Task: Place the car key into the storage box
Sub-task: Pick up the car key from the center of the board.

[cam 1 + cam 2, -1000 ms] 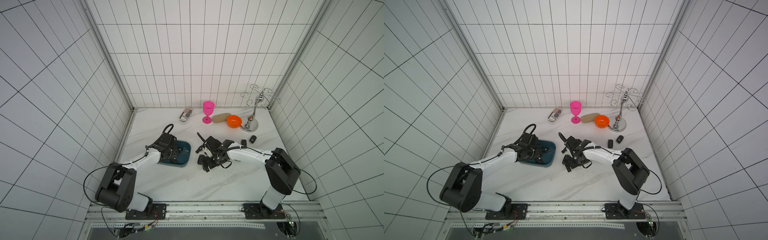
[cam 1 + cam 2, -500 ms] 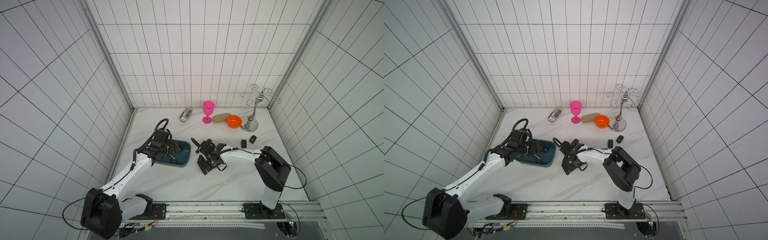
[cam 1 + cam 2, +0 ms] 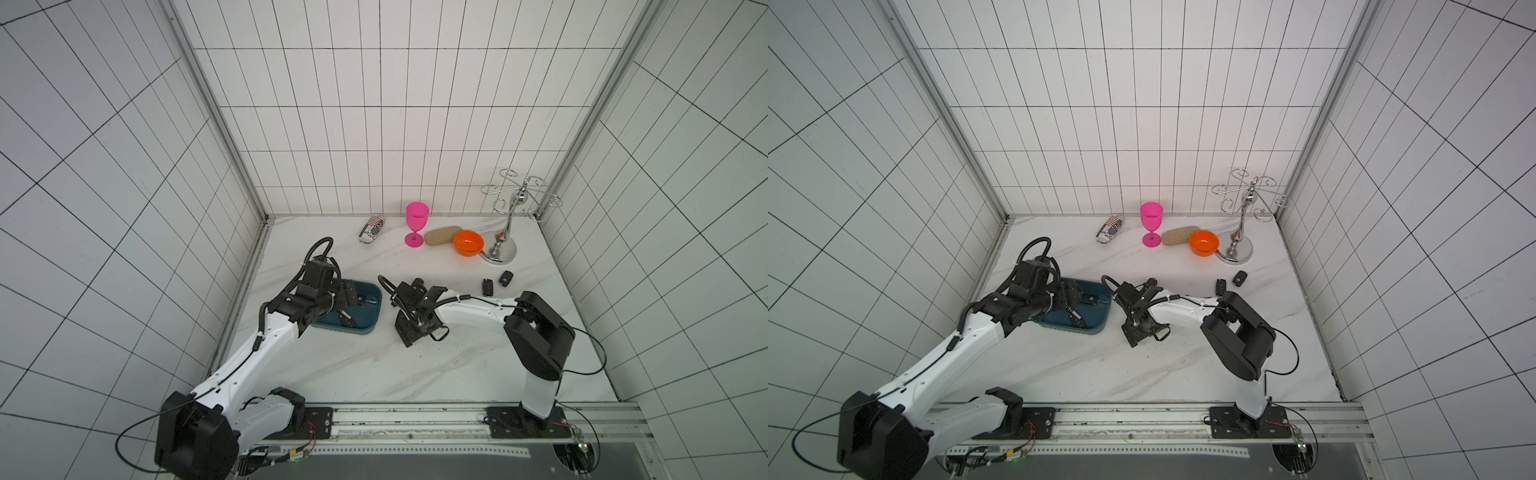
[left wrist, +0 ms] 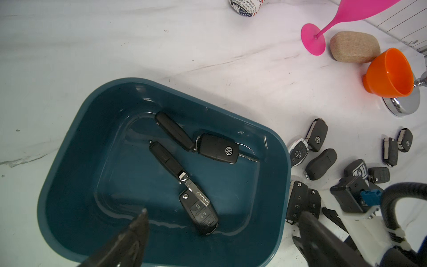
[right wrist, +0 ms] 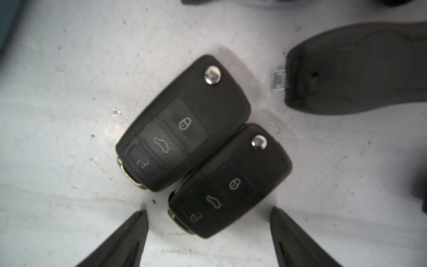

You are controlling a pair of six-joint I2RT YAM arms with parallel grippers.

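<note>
Filling is partway done: the shallow dark teal plastic storage box [image 4: 76,150] already holds about four black car keys, e.g. a VW-badged flip key [image 4: 218,149]. A cluster of loose black fobs [image 4: 321,164] lies on the white marble-look tabletop [image 3: 415,374] just beside the box, and two more fobs [image 3: 487,286] sit near the chrome stand [image 3: 498,251], so plenty is left. Left gripper [image 4: 223,212] hangs over the box, jaws spread fully wide, nothing in them. Right gripper [image 5: 208,211] is low over the table, jaws apart and straddling one end of a black three-button flip-key fob [image 5: 228,182], with gaps on both sides and no grip yet. A twin fob [image 5: 182,124] lies touching it alongside. Versus a second ago: left gripper was down in the box with narrower jaws and is now lifted and opened out, its arm stretched instead of folded. Right gripper has shifted slightly toward the box and begun narrowing.
</note>
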